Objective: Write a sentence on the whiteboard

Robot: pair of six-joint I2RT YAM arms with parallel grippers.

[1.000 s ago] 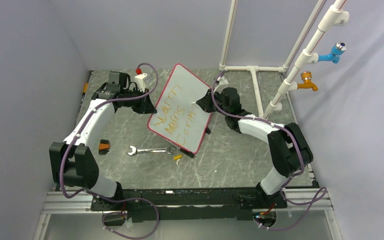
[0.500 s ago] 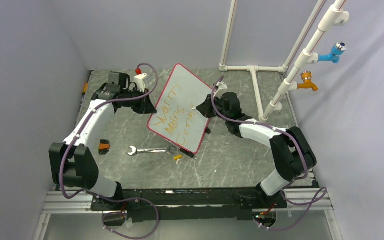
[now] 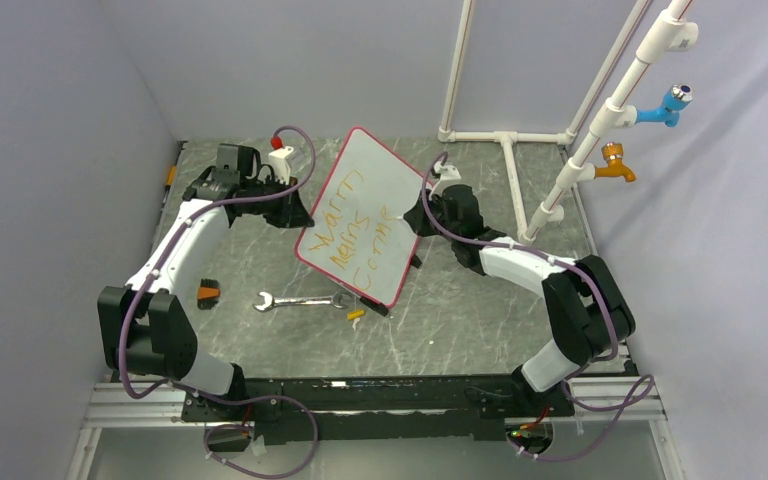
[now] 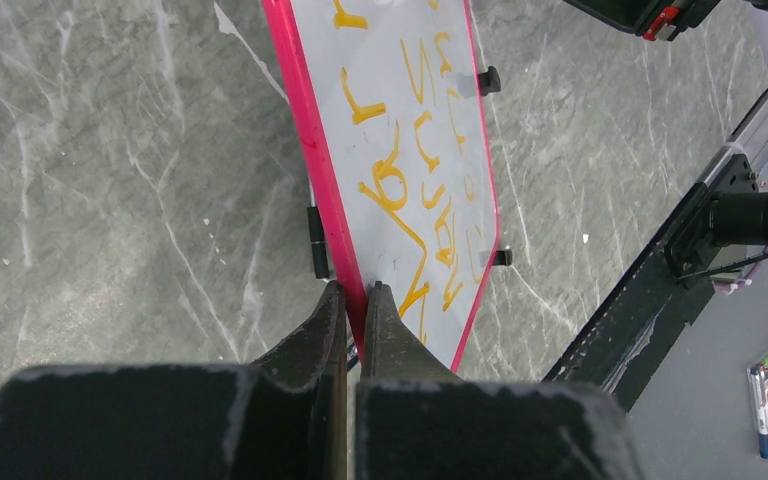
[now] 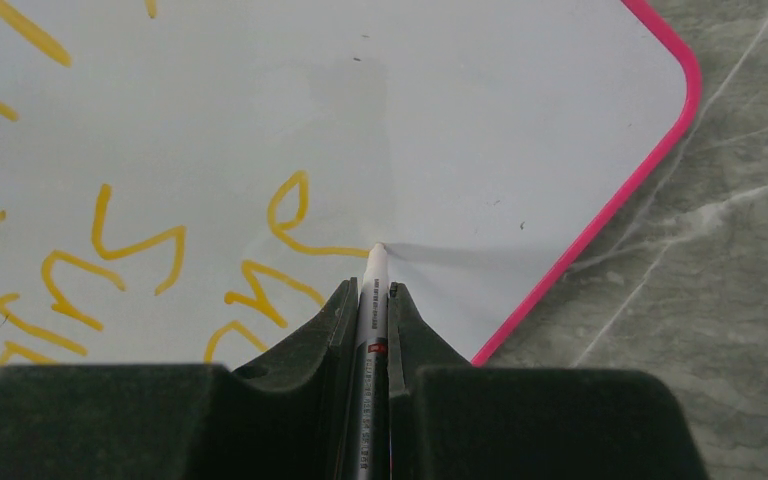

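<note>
The whiteboard (image 3: 365,215), white with a pink rim and black clips, is propped up tilted in the middle of the table and carries three rows of orange writing. My left gripper (image 4: 353,288) is shut on its pink left edge (image 4: 320,180). My right gripper (image 5: 371,288) is shut on a white marker (image 5: 374,275), whose tip touches the whiteboard (image 5: 480,130) at the end of an orange letter near the right rim. In the top view the right gripper (image 3: 410,214) is against the board's right side.
A silver wrench (image 3: 295,300) and a small orange marker cap (image 3: 356,316) lie in front of the board. A small orange-and-black piece (image 3: 207,294) sits at the left. White PVC pipes (image 3: 515,180) with blue and orange taps stand at the back right.
The right gripper has drawn the marker a little further along the board's third row, adding to the orange writing. The left gripper and the board have not moved.
</note>
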